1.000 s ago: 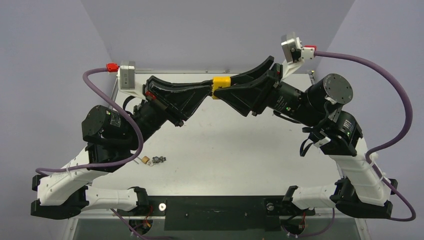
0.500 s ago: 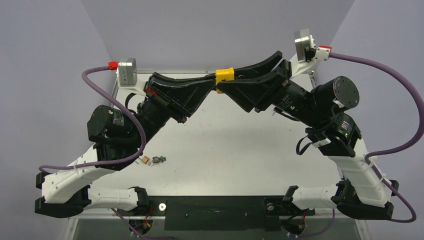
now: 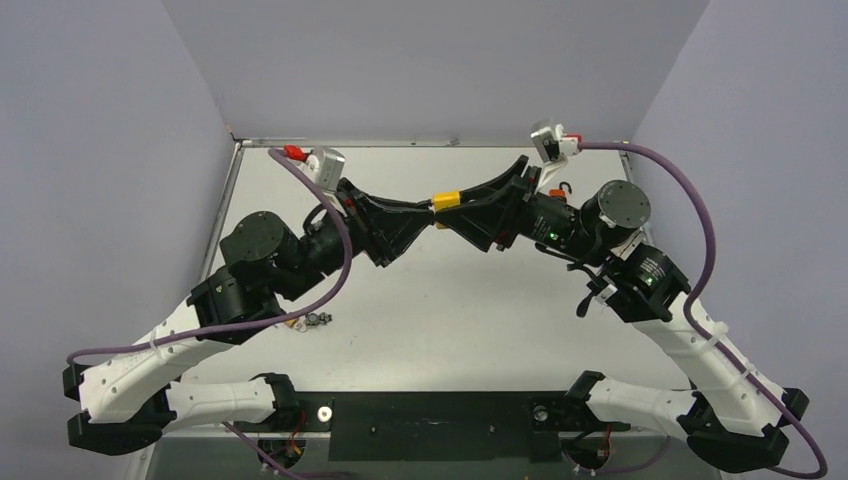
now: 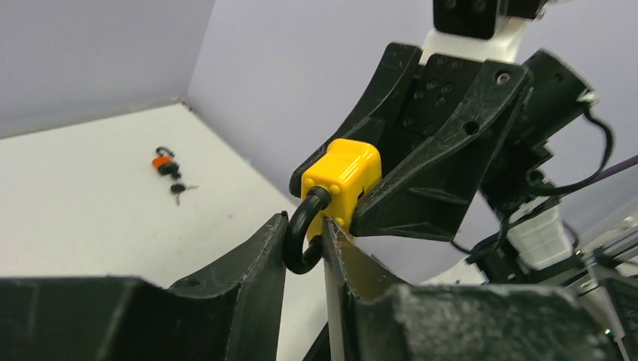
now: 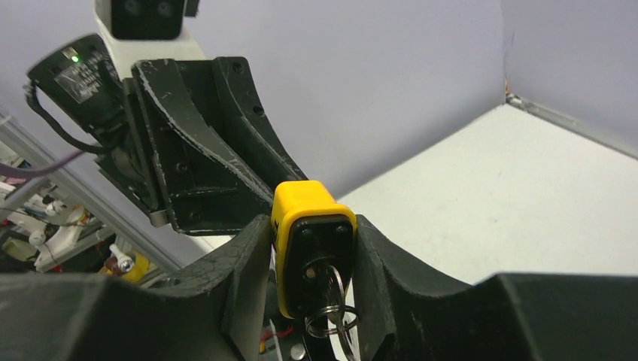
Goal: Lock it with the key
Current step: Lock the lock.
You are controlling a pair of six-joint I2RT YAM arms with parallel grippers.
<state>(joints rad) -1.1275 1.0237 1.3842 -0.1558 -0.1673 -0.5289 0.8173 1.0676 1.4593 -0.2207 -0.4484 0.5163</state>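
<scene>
The right gripper (image 5: 312,252) is clamping the yellow padlock (image 5: 301,207), a blocky plastic-looking body with a black end face, squarely between its two black fingers. It is holding the padlock in the air above the far-middle part of the white table (image 3: 450,300), where the two arms are meeting. A silver key (image 5: 329,284) is sitting in the keyhole on that black face, and a wire key ring (image 5: 335,320) is dangling from it.

The left gripper (image 4: 305,235) is reaching in from the opposite side. Its fingertips are standing on either side of the black shackle (image 4: 292,237), which is looping out of the yellow body and filling the narrow gap between them. I cannot tell whether those jaws are pressing on the shackle or only bracketing it. The shackle's far leg is hiding behind a finger, so I cannot tell whether it is seated in the body.

A small orange-and-black object (image 4: 162,163) is lying on the table close to the right arm, with small keys (image 4: 179,189) just beside it.

A grey label (image 5: 84,75) on the left arm's wrist housing is carrying print too small to read, and a green light (image 5: 73,57) is glowing just above it.
</scene>
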